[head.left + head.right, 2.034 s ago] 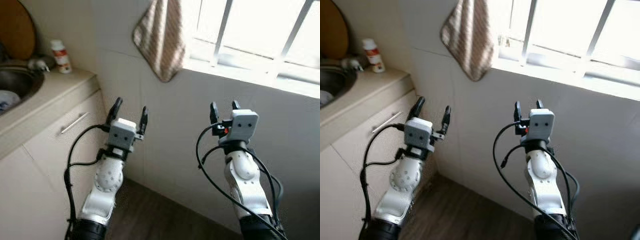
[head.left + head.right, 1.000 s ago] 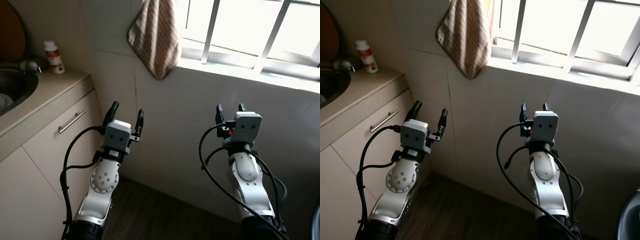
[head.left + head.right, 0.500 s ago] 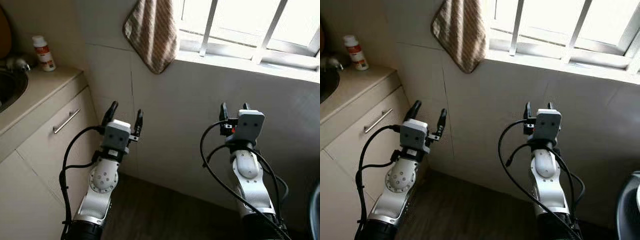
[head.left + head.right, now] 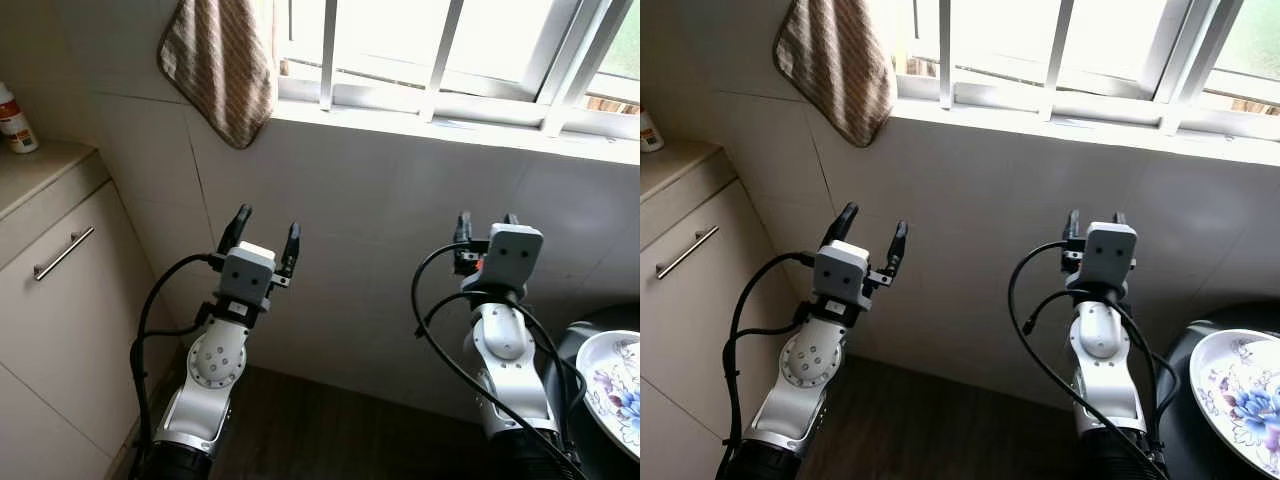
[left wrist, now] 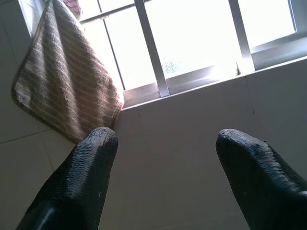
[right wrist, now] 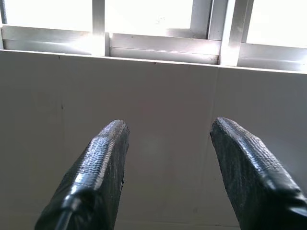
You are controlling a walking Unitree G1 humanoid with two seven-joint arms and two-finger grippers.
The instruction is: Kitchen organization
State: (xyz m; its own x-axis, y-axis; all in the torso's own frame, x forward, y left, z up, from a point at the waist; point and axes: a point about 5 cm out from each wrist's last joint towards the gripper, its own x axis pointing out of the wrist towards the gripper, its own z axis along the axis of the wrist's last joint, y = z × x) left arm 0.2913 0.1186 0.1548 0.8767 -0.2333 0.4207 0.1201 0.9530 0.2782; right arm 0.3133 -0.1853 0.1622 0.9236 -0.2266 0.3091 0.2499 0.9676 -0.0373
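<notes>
Both arms are raised in front of a white tiled wall below a barred window [image 4: 440, 50]. My left gripper [image 4: 266, 226] is open and holds nothing; its two black fingers [image 5: 81, 177] frame the wall in the left wrist view. My right gripper [image 4: 485, 224] is open too, with nothing between its fingers [image 6: 103, 163]. A white plate with a blue flower pattern [image 4: 612, 380] lies on a dark round surface [image 4: 580, 345] at the far right, below my right gripper.
A brown striped towel [image 4: 218, 62] hangs on the wall at upper left. A beige counter with a cabinet and a metal handle [image 4: 62, 252] stands at left, a small white bottle [image 4: 12, 118] on it. Dark wood floor [image 4: 330, 430] lies below.
The camera has swung to the right: sink and counter slid out at left, and the flowered plate has come into view at right. Both grippers keep their open pose.
</notes>
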